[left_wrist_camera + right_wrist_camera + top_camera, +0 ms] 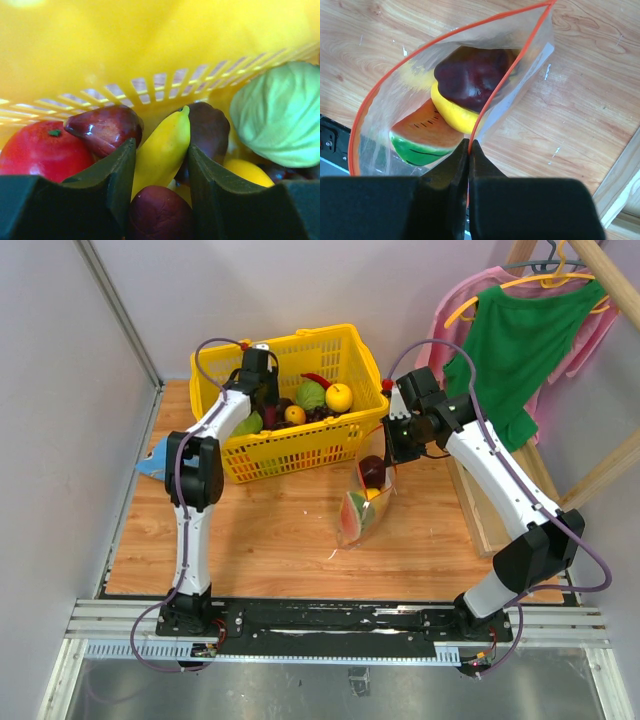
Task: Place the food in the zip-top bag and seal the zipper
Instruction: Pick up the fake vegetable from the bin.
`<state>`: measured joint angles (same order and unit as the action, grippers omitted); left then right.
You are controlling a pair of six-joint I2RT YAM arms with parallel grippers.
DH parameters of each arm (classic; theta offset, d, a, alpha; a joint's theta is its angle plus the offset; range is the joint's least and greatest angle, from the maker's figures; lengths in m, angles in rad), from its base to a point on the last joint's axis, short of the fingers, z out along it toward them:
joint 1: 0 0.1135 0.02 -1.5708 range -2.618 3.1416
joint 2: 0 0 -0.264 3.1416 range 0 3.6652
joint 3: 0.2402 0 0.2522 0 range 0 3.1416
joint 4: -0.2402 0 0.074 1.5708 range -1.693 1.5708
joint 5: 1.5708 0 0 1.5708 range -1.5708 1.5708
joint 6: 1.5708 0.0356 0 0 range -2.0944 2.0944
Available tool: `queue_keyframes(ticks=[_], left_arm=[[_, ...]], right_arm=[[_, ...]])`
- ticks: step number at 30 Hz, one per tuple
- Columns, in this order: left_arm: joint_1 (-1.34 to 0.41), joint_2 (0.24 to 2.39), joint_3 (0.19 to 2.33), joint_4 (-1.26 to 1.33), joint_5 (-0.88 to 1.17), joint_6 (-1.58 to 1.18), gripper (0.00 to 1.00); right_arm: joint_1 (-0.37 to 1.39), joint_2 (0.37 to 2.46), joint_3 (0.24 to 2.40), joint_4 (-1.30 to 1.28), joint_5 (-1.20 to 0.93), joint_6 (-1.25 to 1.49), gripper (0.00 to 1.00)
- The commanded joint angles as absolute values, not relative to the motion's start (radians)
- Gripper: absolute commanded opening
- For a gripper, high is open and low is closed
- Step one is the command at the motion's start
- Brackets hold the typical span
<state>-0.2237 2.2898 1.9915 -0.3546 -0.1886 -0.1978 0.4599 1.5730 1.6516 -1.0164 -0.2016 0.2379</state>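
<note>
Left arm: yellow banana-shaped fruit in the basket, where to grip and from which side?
Mid-body of the yellow fruit, across its narrow width, from above. It is long and slim, pointing at the basket wall; dark fruits crowd its tip, so stay behind them.

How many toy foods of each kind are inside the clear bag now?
watermelon slice: 1
yellow fruit: 1
dark purple piece: 1
Total: 3 in the bag
</note>
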Motion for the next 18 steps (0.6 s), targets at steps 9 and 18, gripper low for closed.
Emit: queue_keyframes(ticks=[9, 18], left_arm=[[-0.223, 2.028, 1.916, -0.355, -0.092, -0.167, 0.12], [-0.23, 1.924, 1.997, -0.454, 0.021, -0.174, 0.08]], right_arm=[[0.468, 1.537, 1.637, -1.01, -0.224, 0.241, 0.02], [0.469, 1.531, 1.642, -1.005, -0.223, 0.244, 0.02]])
